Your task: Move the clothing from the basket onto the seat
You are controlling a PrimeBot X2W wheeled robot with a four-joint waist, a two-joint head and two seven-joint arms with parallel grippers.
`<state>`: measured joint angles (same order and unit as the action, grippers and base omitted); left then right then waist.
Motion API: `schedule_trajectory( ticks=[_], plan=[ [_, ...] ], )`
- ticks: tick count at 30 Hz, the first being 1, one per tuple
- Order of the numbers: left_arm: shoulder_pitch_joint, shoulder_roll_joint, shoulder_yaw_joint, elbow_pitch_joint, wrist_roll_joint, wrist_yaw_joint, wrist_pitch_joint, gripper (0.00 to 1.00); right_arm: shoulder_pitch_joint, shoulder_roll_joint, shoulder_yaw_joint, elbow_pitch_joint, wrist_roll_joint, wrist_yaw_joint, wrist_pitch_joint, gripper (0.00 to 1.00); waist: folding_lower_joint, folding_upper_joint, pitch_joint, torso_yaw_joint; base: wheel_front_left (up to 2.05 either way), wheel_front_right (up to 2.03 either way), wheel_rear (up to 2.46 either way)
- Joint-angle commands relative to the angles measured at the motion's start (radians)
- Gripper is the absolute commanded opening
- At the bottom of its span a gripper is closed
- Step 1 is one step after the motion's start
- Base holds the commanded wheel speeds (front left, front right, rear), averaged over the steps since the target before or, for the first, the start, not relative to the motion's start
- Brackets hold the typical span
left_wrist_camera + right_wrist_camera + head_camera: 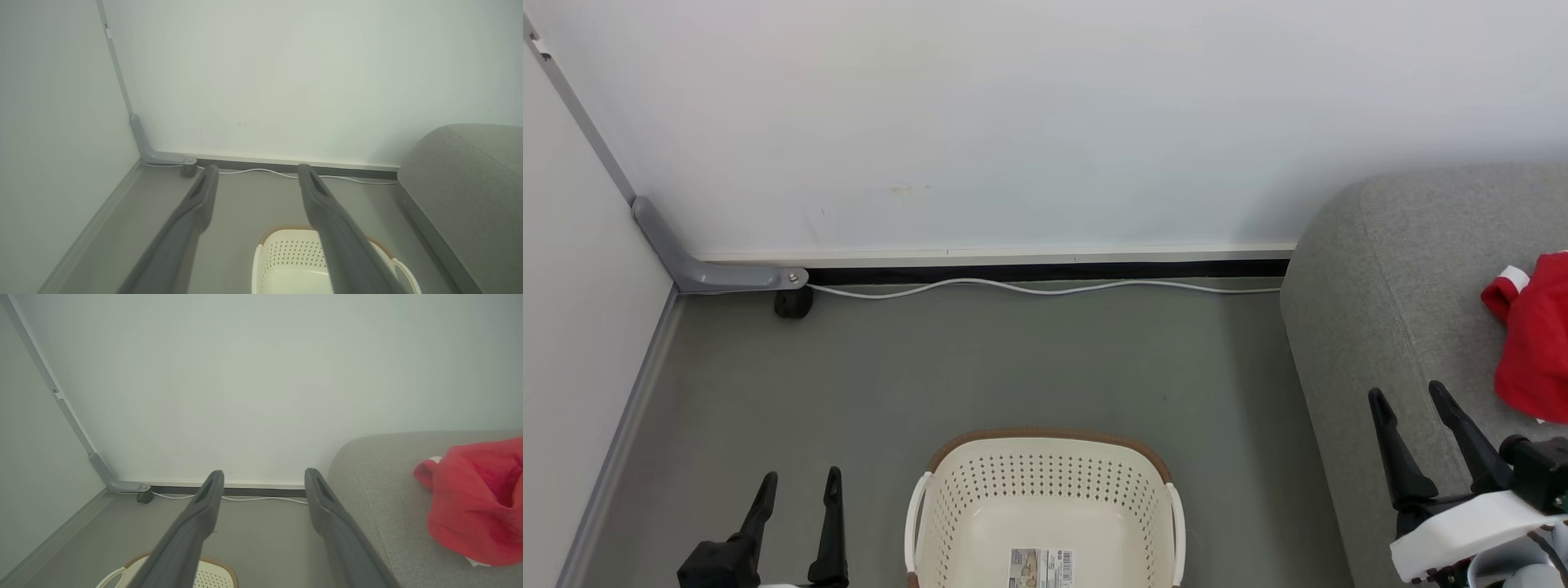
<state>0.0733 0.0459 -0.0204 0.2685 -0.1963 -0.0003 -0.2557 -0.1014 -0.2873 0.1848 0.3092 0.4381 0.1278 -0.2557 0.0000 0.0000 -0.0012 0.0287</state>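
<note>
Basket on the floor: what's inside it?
Inside the basket, a label lies on the bare bottom, with nothing else in the part shown. Its near end is cut off by the frame.

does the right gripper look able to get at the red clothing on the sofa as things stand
Probably yes. The right gripper is open and empty at the edge of the sofa, the clothing lies on it close by, and only bare grey fabric shows between them.
</note>
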Motion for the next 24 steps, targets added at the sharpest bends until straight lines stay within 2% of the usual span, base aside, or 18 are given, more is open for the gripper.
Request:
schedule_trajectory(
  ticks=[1, 15, 24],
  plan=[
    [-0.016, 0.005, 0.032, -0.028, -0.013, -0.006, -0.006, 1.00, -0.003, -0.015, 0.014, -0.015, -0.005, 0.003, -0.006, 1.00, 0.0000, 0.0000, -0.001, -0.002, 0.00, 0.00, 0.00],
    [-0.022, 0.004, -0.007, -0.029, -0.037, 0.013, -0.006, 1.00, -0.014, -0.021, 0.015, 0.005, -0.002, 0.003, -0.006, 1.00, 0.0000, 0.0000, 0.006, -0.009, 0.00, 0.00, 0.00],
    [-0.023, 0.004, -0.017, -0.027, -0.048, 0.009, -0.006, 1.00, -0.015, -0.018, 0.009, 0.003, 0.000, 0.003, -0.006, 1.00, 0.0000, 0.0000, 0.006, -0.012, 0.00, 0.00, 0.00]
  ],
)
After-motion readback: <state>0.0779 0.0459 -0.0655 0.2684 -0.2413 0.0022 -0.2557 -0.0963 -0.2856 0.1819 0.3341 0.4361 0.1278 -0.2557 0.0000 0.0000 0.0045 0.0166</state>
